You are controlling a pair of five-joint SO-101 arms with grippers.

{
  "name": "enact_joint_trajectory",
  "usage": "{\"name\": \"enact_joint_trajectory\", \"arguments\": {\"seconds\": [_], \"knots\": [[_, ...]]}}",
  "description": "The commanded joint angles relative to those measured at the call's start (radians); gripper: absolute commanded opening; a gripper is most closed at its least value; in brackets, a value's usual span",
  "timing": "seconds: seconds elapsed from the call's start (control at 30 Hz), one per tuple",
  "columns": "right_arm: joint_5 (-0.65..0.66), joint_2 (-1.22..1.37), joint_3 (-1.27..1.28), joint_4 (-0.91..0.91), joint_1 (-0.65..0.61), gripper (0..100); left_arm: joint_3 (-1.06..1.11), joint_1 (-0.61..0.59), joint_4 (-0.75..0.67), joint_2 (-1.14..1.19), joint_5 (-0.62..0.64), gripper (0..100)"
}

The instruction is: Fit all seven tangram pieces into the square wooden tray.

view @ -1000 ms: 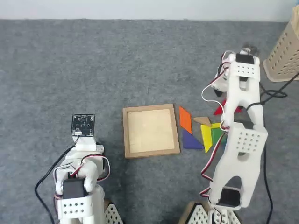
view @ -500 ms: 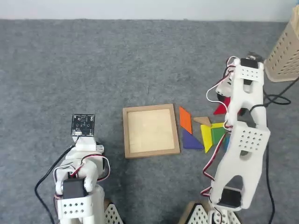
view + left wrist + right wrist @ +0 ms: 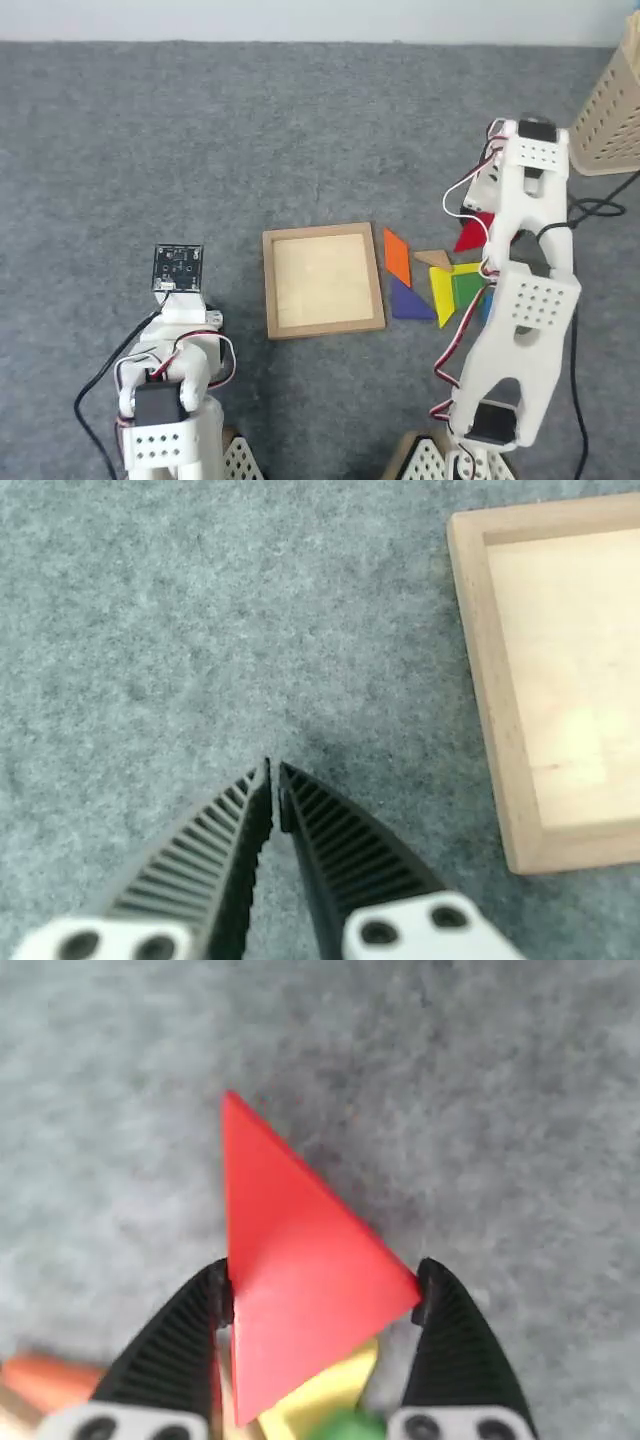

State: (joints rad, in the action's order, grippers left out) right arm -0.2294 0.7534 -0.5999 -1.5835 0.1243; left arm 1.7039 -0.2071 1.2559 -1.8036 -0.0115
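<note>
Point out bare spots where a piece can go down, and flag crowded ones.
Free: inside the wooden tray; the carpet between the tray and the left gripper; the broad carpet beyond the tray's far rim. Crowded: right of the tray, where the orange piece, blue piece and yellow piece huddle beside the right gripper gripping the red triangle.

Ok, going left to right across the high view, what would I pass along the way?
the left arm → wooden tray → orange piece → yellow triangle → red triangle → perforated basket at the far edge
</note>
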Motion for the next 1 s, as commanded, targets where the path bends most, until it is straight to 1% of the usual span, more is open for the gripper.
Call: {"name": "enact_joint_trajectory", "arguments": {"seconds": [0.0, 0.17, 0.27, 0.33, 0.4, 0.53, 0.63, 0.77, 0.87, 0.97], "knots": [[0.054, -0.171, -0.018, -0.061, -0.015, 2.8, -0.019, -0.005, 0.006, -0.023, 0.008, 1], [0.077, -0.254, -0.018, -0.131, -0.094, 2.7, -0.019, -0.005, 0.006, -0.023, 0.008, 1], [0.097, -0.3, 0.006, -0.162, -0.183, 2.6, -0.019, -0.005, 0.006, -0.023, 0.008, 1], [0.114, -0.355, 0.077, -0.147, -0.252, 1.3, -0.019, -0.005, 0.006, -0.023, 0.008, 1], [0.114, -0.433, 0.193, -0.088, -0.32, 0.7, -0.019, -0.005, 0.006, -0.023, 0.008, 1], [0.114, -0.608, 0.486, 0.133, -0.432, 2.6, -0.019, -0.005, 0.006, -0.023, 0.008, 1], [0.114, -0.684, 0.629, 0.269, -0.507, 4.0, -0.019, -0.005, 0.006, -0.023, 0.008, 1], [0.061, -0.645, 0.644, 0.291, -0.642, 4.0, -0.019, -0.005, 0.006, -0.023, 0.008, 1], [0.011, -0.565, 0.601, 0.295, -0.751, 4.0, -0.019, -0.005, 0.006, -0.023, 0.008, 1], [-0.075, -0.466, 0.528, 0.289, -0.799, 4.3, -0.019, -0.005, 0.006, -0.023, 0.008, 1]]}}
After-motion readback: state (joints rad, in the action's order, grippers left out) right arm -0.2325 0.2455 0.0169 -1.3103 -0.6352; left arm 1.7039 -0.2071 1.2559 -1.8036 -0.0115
